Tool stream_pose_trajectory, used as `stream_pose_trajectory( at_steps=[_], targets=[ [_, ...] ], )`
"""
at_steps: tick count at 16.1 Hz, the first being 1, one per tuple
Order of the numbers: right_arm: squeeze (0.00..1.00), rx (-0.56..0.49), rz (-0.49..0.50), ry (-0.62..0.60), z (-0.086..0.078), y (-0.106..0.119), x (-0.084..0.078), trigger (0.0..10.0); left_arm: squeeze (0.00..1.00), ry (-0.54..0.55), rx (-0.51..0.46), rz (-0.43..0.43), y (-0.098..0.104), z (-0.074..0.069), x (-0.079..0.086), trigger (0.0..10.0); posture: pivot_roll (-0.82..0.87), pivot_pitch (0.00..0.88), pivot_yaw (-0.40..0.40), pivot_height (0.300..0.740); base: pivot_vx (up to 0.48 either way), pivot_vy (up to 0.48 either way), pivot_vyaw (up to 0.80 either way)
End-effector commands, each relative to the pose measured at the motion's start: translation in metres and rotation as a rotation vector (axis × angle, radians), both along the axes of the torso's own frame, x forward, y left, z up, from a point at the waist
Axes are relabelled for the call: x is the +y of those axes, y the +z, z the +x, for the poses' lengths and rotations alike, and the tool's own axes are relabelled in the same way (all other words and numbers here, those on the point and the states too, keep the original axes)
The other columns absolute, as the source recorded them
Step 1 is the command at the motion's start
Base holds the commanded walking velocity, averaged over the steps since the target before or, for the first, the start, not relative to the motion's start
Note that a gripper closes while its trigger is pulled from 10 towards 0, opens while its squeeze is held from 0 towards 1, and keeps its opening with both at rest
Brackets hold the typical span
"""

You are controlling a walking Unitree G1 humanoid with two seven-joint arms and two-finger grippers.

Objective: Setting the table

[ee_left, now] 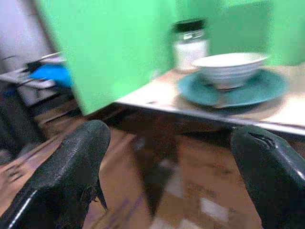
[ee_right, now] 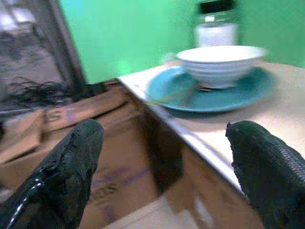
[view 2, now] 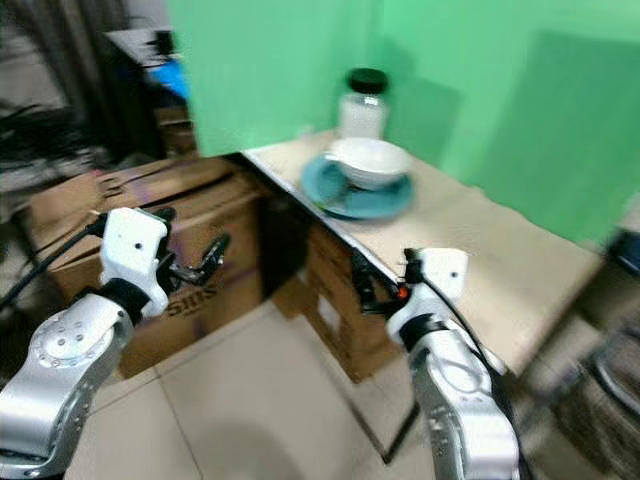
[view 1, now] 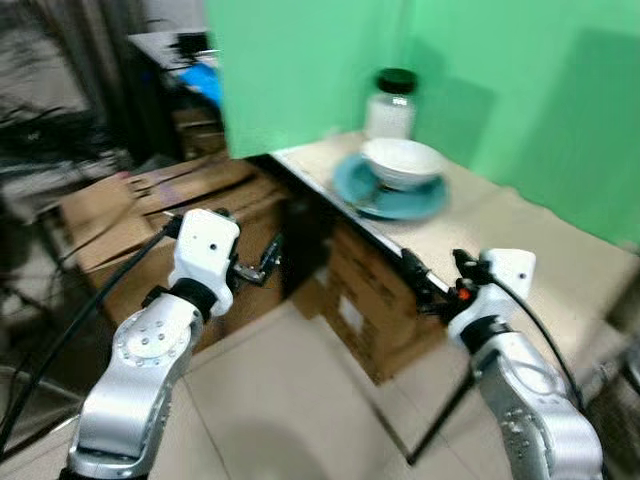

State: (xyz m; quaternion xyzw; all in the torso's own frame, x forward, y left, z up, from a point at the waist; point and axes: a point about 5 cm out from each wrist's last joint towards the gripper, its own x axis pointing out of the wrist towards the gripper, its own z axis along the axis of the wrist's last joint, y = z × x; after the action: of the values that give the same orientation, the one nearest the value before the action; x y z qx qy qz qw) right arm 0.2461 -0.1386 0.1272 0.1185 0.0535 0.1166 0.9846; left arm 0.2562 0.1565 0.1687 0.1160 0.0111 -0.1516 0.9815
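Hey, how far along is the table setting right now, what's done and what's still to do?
Done so far: a white bowl sits on a teal plate on the table, with a black-lidded jar behind. In hand: nothing. The left gripper and right gripper are both open, short of the table edge. Left: whatever else the setting needs, likely cutlery.

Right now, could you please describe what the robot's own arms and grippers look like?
Both arms are silver, jointed metal shells with white wrist blocks and black cables alongside. The left gripper and right gripper each have two long black fingers, textured like rubber in the wrist views. A small red spot marks the right wrist.
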Motion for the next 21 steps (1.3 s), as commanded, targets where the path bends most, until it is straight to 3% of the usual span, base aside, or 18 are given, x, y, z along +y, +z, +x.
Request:
stream_pose_trajectory(
  at_steps=[1, 4, 5, 6, 7, 21],
  targets=[
    [1.0, -0.007, -0.001, 0.013, 0.0009, 0.0026, 0.0015, 10.0, 0.0, -0.006, -0.008, -0.002, 0.0023, -0.0005, -0.0005, 10.0, 0.11, 0.0, -0.052, 0.74, 0.322, 0.0, 0.0],
    [1.0, -0.007, 0.005, 0.012, 0.0029, 0.0032, 0.0011, 10.0, 0.01, -0.001, 0.005, -0.008, 0.001, -0.0018, 0.0, 10.0, 0.11, 0.0, -0.057, 0.74, 0.316, 0.0, 0.0],
    [1.0, -0.006, 0.006, 0.013, 0.0031, 0.0031, 0.0016, 10.0, 0.35, -0.003, 0.012, -0.013, 0.0003, -0.0023, -0.0003, 10.0, 0.11, 0.0, -0.056, 0.74, 0.304, 0.0, 0.0],
    [1.0, -0.005, 0.007, 0.014, 0.003, 0.003, 0.0022, 10.0, 0.93, -0.005, 0.021, -0.027, 0.0, -0.0024, -0.0003, 10.0, 0.11, 0.0, -0.055, 0.74, 0.3, 0.0, 0.0],
    [1.0, -0.005, 0.008, 0.013, 0.0033, 0.0031, 0.0023, 10.0, 1.0, -0.005, 0.022, -0.032, 0.0007, -0.0018, -0.0002, 10.0, 0.11, 0.0, -0.051, 0.74, 0.292, 0.0, 0.0],
    [1.0, -0.011, 0.007, -0.005, 0.0075, 0.0042, 0.002, 10.0, 1.0, -0.014, 0.001, 0.005, 0.0047, 0.0042, 0.0012, 10.0, 0.11, 0.0, -0.038, 0.74, 0.321, 0.0, 0.0]
  ],
)
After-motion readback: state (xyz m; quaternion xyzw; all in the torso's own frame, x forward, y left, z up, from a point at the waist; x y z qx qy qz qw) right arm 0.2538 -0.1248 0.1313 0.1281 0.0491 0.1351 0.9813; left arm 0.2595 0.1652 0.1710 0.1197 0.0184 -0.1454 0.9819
